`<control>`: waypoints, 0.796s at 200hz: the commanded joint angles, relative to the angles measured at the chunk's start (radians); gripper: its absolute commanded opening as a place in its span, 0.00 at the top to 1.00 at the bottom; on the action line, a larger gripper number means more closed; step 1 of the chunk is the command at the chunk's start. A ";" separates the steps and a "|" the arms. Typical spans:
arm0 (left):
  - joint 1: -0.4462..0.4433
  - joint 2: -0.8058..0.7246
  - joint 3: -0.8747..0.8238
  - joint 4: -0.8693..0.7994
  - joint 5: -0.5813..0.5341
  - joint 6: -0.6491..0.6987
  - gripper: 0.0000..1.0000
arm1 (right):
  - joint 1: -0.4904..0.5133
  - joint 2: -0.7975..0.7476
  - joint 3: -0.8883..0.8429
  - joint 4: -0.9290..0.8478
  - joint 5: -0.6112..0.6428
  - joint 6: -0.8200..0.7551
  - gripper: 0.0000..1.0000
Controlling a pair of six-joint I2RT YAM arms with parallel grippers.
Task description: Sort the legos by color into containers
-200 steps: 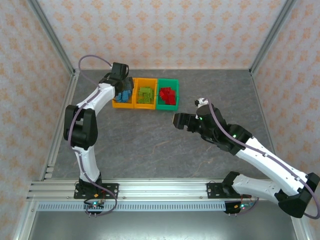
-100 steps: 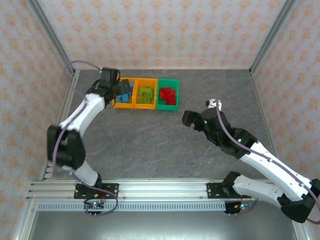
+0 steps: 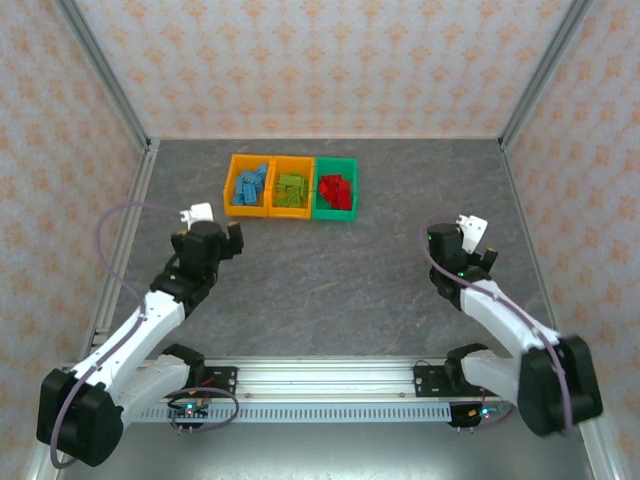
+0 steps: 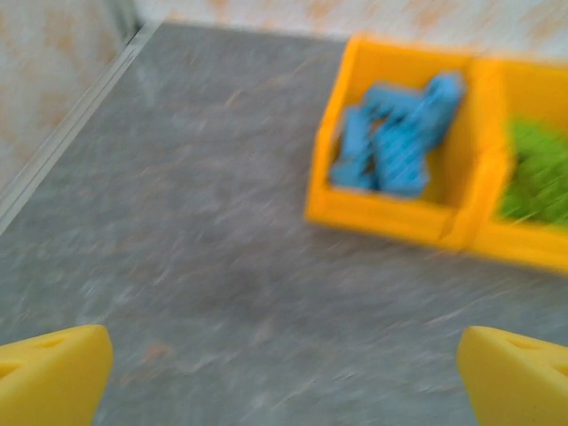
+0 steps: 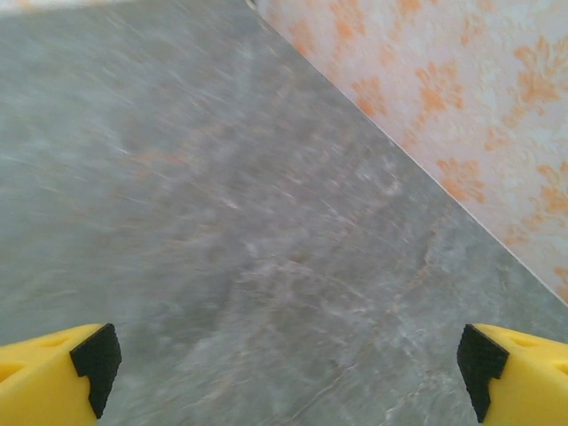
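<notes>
Sorting apparently done, the left gripper (image 4: 284, 364) and right gripper (image 5: 286, 359), both spread apart and empty, have drawn well back from the row of orange and green plastic bins (image 3: 291, 159) holding the small studded blue, lime and red legos (image 3: 291, 190).

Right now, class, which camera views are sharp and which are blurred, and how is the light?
Top external: sharp and evenly lit, with the three bins crisp. Left wrist: smeared by blur, with the blue legos and their orange bin soft-edged. Right wrist: the table is streaked, while the fingertips look sharper.
</notes>
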 commanded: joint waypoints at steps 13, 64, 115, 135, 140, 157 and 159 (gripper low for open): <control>0.019 0.170 -0.066 0.303 -0.181 0.173 0.00 | -0.100 0.220 -0.024 0.524 -0.147 -0.191 0.01; 0.195 0.479 -0.099 0.779 0.093 0.222 0.00 | -0.178 0.394 -0.103 0.871 -0.361 -0.194 0.01; 0.249 0.555 -0.124 0.896 0.220 0.216 0.00 | -0.177 0.374 -0.092 0.813 -0.366 -0.190 0.01; 0.242 0.548 -0.110 0.853 0.230 0.220 0.00 | -0.177 0.377 -0.092 0.819 -0.364 -0.191 0.01; 0.242 0.547 -0.107 0.849 0.231 0.221 0.00 | -0.177 0.379 -0.093 0.825 -0.364 -0.193 0.01; 0.243 0.549 -0.109 0.855 0.230 0.222 0.00 | -0.177 0.380 -0.089 0.817 -0.370 -0.196 0.01; 0.244 0.550 -0.110 0.859 0.230 0.222 0.00 | -0.176 0.381 -0.087 0.816 -0.369 -0.195 0.01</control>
